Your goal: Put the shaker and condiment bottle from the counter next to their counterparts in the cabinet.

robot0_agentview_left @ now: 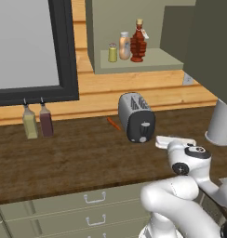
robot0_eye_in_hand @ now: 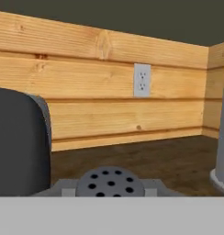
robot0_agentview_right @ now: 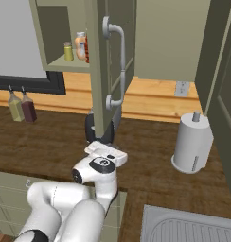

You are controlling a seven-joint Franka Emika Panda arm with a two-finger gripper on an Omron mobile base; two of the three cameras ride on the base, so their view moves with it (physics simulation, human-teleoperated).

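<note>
Two fingers of gripper [robot0_eye_in_hand: 109, 193] clamped on shaker [robot0_eye_in_hand: 109, 182], its perforated grey cap right between them; toaster [robot0_eye_in_hand: 19, 142] close left, paper-towel roll [robot0_eye_in_hand: 222, 151] right, counter [robot0_eye_in_hand: 155, 160] ahead.

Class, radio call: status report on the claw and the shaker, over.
Claw shut on the shaker, low over the counter. Condiment bottle already in the cabinet. Toaster close alongside.

Your dark wood worktop [robot0_agentview_left: 78, 158] carries a toaster [robot0_agentview_left: 136, 117], two bottles [robot0_agentview_left: 37, 122] and a paper-towel roll [robot0_agentview_right: 193, 142] — the cabinet shelf [robot0_agentview_left: 157, 61] holds the red condiment bottle [robot0_agentview_left: 138, 42], orange bottle [robot0_agentview_left: 125, 45] and yellow-green shaker [robot0_agentview_left: 112, 52].
</note>
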